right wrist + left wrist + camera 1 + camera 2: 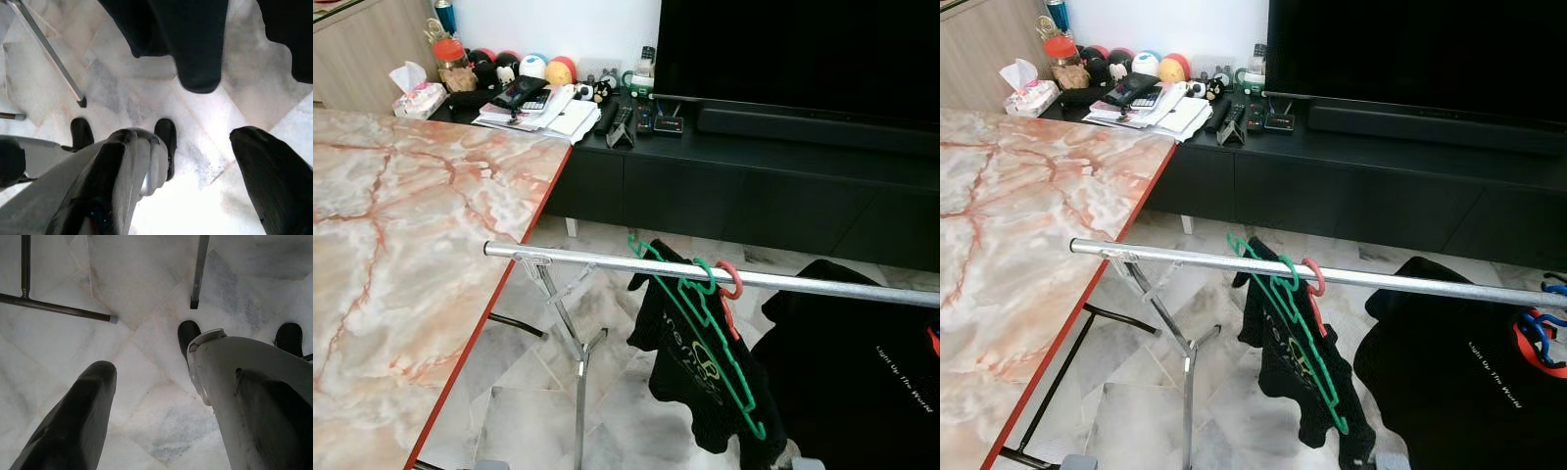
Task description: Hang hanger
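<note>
Green plastic hanger (705,323) on the rail (607,260) looks light, stiff; grip its neck under the hook. Left gripper (161,421) and right gripper (195,181) hang spread, empty.

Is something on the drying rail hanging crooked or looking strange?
Yes. The green hanger hooks on the metal rail but hangs steeply tilted, one end far down, with a black shirt bunched beside it instead of spread. A red hook sits beside its hook. Both pincers point at the floor, holding nothing.
</note>
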`<state>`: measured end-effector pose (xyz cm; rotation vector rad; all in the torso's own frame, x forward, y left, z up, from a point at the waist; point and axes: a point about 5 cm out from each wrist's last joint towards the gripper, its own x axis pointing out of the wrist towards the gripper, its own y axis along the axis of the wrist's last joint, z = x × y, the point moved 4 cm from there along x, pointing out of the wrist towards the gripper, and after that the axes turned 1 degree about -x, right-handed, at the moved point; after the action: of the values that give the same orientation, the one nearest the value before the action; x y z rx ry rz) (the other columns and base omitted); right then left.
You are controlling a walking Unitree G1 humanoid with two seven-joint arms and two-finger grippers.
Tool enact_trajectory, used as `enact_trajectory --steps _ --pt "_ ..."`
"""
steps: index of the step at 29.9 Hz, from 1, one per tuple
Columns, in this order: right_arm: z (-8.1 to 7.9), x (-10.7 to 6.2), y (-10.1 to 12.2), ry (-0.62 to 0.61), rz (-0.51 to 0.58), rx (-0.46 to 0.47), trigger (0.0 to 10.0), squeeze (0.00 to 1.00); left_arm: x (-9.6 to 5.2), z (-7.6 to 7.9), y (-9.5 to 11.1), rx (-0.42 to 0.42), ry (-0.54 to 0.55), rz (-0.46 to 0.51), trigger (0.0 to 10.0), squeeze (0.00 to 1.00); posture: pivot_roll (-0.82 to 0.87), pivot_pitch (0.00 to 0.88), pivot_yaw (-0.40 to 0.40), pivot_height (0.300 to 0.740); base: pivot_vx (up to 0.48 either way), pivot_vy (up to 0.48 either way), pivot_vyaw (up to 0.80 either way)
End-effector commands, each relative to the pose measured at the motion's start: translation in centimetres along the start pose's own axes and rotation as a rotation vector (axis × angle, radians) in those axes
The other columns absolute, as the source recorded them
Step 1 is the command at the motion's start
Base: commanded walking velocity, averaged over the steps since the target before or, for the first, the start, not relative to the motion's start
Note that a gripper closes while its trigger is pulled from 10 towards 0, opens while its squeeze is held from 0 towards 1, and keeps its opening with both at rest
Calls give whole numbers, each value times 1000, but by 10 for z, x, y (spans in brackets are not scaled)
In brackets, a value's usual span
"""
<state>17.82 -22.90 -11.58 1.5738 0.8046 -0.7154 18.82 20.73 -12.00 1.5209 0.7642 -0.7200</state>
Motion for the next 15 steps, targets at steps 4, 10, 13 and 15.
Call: enact_trajectory --steps 4,10,13,15 --pt "5 -6 -8 57 -32 -73 10000 0 -2 3 -14 12 -9 -54 10000 0 -64 146 -26 740 0 0 0" --pt "9 -15 -17 173 -116 -248 10000 0 -2 3 -13 21 -10 -55 10000 0 -96 134 -29 740 0 0 0" --pt "15 -20 -22 200 -151 -314 10000 0 -1 4 -12 21 -11 -54 10000 0 -104 137 -31 740 0 0 0" --pt "8 -42 -45 300 -91 -331 10000 0 -1 4 -11 20 -13 -51 10000 0 -106 144 -31 740 0 0 0"
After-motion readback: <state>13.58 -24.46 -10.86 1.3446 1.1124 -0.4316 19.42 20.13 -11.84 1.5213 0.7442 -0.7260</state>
